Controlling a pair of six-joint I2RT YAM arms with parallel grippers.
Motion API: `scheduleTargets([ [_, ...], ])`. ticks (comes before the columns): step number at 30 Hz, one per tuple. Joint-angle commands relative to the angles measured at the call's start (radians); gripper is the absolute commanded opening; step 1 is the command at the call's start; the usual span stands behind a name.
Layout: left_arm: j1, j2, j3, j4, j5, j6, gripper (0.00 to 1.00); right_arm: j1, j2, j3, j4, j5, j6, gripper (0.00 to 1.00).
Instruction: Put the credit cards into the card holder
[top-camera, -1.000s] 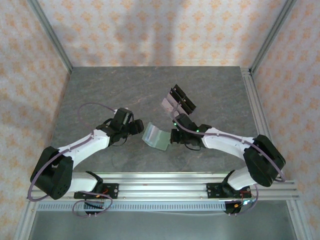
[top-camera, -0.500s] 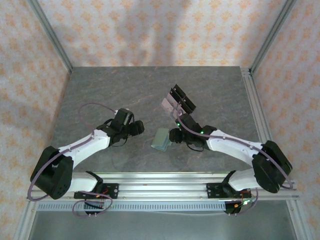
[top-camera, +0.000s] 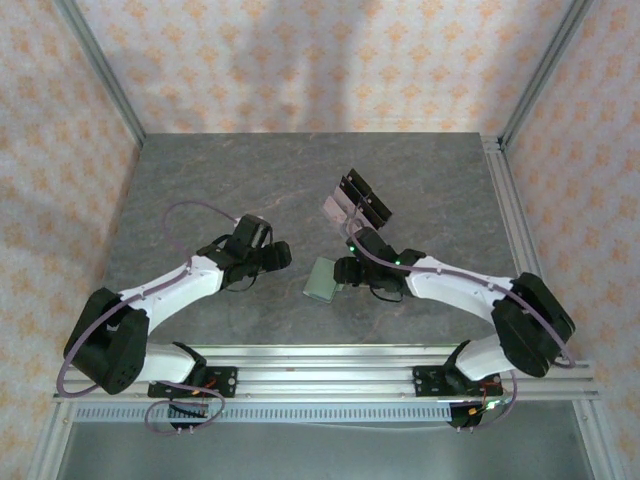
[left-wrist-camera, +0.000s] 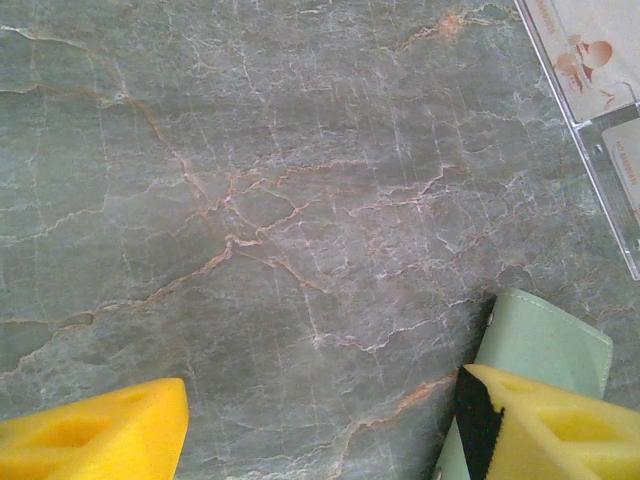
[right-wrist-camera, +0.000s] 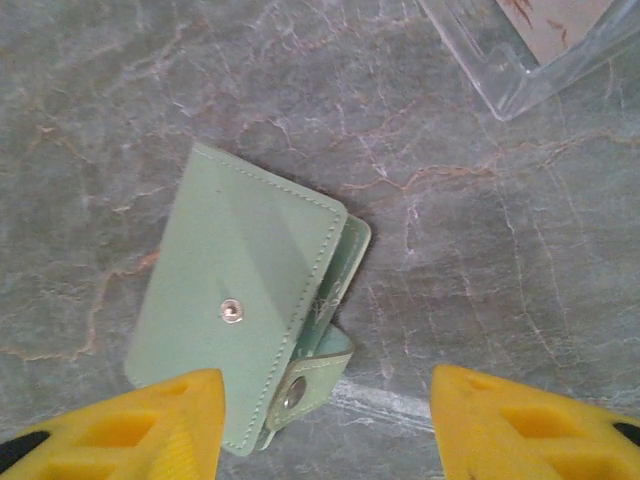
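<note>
Yellow-tipped, the right gripper (right-wrist-camera: 325, 430) stands wide and empty, one fingertip overlapping a corner of the small sage-green soft folding card holder (right-wrist-camera: 240, 300), which lies folded on the grey veined stone table (right-wrist-camera: 520, 260) with its snap tab unfastened. The left gripper (left-wrist-camera: 320, 440) is likewise spread wide around nothing, the card holder just beside one finger. Beyond, thin greyish-mauve rectangular credit cards (top-camera: 336, 210) sit in a clear tilted acrylic rack (top-camera: 358, 204), apart from the holder.

2 arms, left arm (top-camera: 170, 288) & right arm (top-camera: 455, 285), white shells w/ black joints, bulky black shoulder blocks at 8 & 4 o'clock in top view, mauve cables (top-camera: 190, 208) looped along each, green LED (top-camera: 397, 262) nr right wrist, left gripper (left-wrist-camera: 325, 390) & right gripper (right-wrist-camera: 325, 380) w/ yellow wedge fingers (right-wrist-camera: 140, 425), hollow slots, black strip (left-wrist-camera: 478, 420) on one
</note>
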Motion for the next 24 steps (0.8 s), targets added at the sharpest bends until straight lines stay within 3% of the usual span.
scheduleTargets([
  [1,-0.006,0.012,0.024,-0.029,-0.020,0.010,0.72,0.018,0.037,0.050,-0.003,0.034,-0.008,0.58],
  [7,-0.008,0.009,0.025,-0.030,-0.023,0.008,0.72,0.039,0.117,0.086,-0.002,0.057,-0.010,0.58],
  [13,-0.008,-0.002,0.030,-0.035,-0.024,0.009,0.72,0.048,0.157,0.096,-0.058,0.136,-0.010,0.45],
  [16,-0.009,-0.005,0.030,-0.036,-0.024,0.011,0.71,0.048,0.156,0.092,-0.060,0.156,-0.013,0.29],
  [19,-0.009,-0.009,0.029,-0.036,-0.023,0.011,0.71,0.048,0.145,0.099,-0.062,0.149,-0.031,0.02],
  [24,-0.010,-0.021,0.025,-0.045,-0.017,0.008,0.71,0.048,0.080,0.128,-0.076,0.100,-0.081,0.00],
])
